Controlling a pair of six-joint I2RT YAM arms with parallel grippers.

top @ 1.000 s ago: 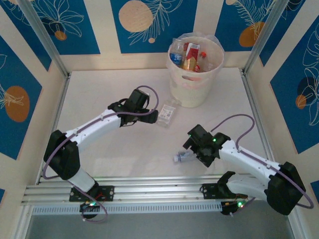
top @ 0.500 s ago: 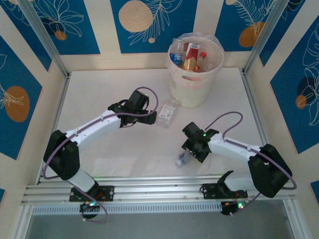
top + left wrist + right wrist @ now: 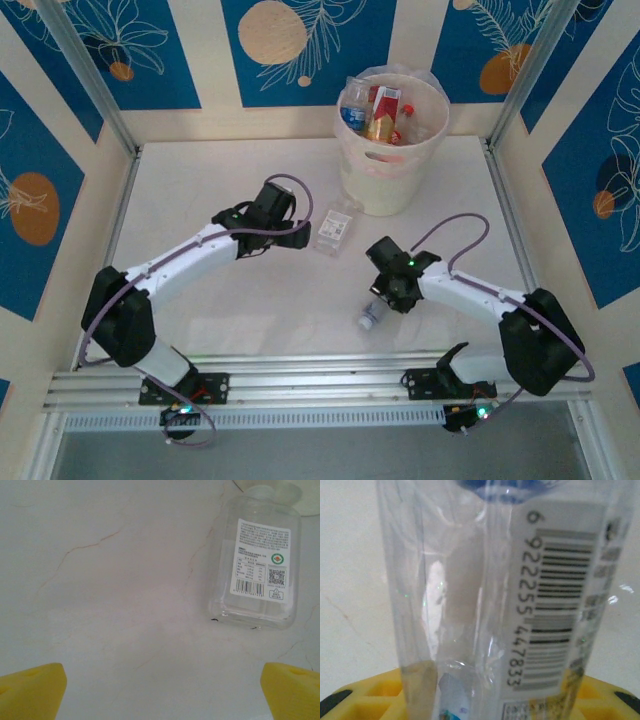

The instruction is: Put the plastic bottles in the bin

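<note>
Right wrist view: the right gripper (image 3: 386,298) has a clear barcode-labelled bottle (image 3: 485,605) lying between its jaws. They are pinching it. Top external: the bottle's cap end pokes out at the gripper's 7 o'clock. The left gripper (image 3: 160,692) is spread wide, with its yellow fingertips (image 3: 30,690) far apart. A flat clear bottle (image 3: 257,565) lies at its 3 o'clock on the table (image 3: 200,200). At the table's 12 o'clock stands the bin (image 3: 385,185), with bottles (image 3: 375,105) inside.

I have the left arm (image 3: 180,262) stretched forward, its left gripper (image 3: 303,236) held above the table with the jaws spread wide. My right arm (image 3: 470,292) reaches leftward with the elbow bent. The right gripper (image 3: 385,300) tips downward, a bottle (image 3: 371,317) between its jaws; they press it.
</note>
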